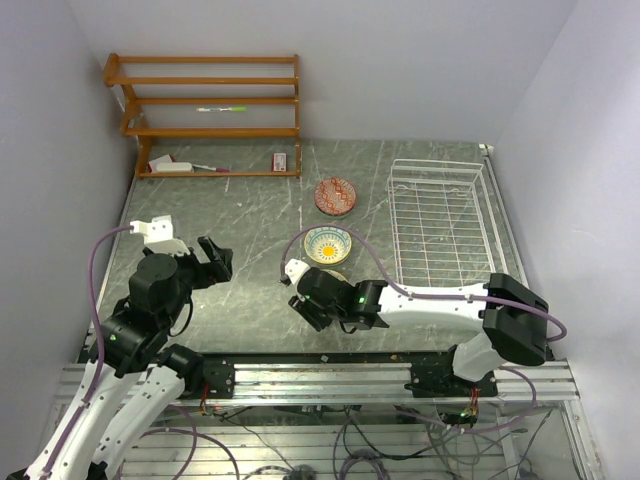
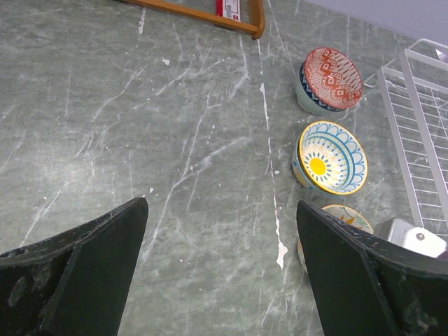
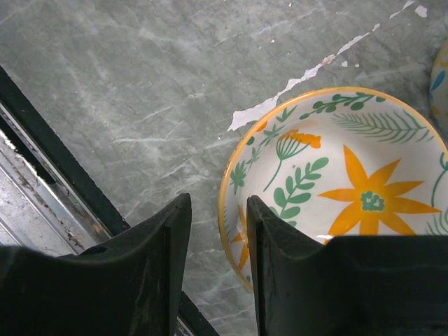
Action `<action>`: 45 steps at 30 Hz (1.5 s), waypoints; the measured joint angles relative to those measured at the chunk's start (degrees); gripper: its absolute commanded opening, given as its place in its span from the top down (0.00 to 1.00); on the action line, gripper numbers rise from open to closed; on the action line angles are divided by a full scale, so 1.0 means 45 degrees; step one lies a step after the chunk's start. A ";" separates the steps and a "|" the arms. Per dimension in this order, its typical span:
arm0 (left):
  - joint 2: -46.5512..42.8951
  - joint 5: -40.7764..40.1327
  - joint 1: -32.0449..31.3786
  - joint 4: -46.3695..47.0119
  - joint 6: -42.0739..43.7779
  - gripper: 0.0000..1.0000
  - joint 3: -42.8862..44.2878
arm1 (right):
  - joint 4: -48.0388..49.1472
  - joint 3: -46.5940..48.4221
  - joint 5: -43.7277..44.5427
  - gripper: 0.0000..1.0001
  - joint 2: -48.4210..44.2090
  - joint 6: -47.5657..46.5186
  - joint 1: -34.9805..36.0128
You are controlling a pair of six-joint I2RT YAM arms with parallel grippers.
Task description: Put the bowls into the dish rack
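Three bowls stand in a line left of the empty white dish rack (image 1: 437, 161): a red-brown one (image 1: 334, 196) farthest, a teal-yellow one (image 1: 328, 245) in the middle, and an orange floral one (image 3: 350, 175) nearest. My right gripper (image 3: 218, 206) is closing and straddles the floral bowl's near rim, with one finger inside the bowl and the other outside on the table side, a gap still showing beside the rim. Well to the left of the bowls, my left gripper (image 2: 220, 210) hangs open over bare table. Its view shows the red-brown bowl (image 2: 330, 78), the teal-yellow bowl (image 2: 331, 157) and part of the floral bowl (image 2: 344, 215).
A brown wooden shelf unit (image 1: 210, 110) with small items stands at the back left. Walls close in on both sides. The rack's wire rim (image 2: 396, 119) lies right of the bowls. A metal rail (image 1: 330, 375) runs along the near table edge.
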 measured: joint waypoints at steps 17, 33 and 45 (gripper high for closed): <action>-0.0121 -0.0005 0.0000 -0.0015 0.0000 0.02 0.0000 | -0.0024 0.0083 0.0500 1.00 -0.0068 -0.0049 -0.0010; -0.0146 -0.0005 0.0000 -0.0029 0.0000 0.02 0.0000 | -0.0481 0.0520 0.1015 0.91 -0.0199 0.0005 -0.0010; -0.0146 -0.0005 0.0000 -0.0058 0.0000 0.02 0.0000 | -0.0408 0.0520 0.0559 0.72 -0.0194 0.0092 0.0000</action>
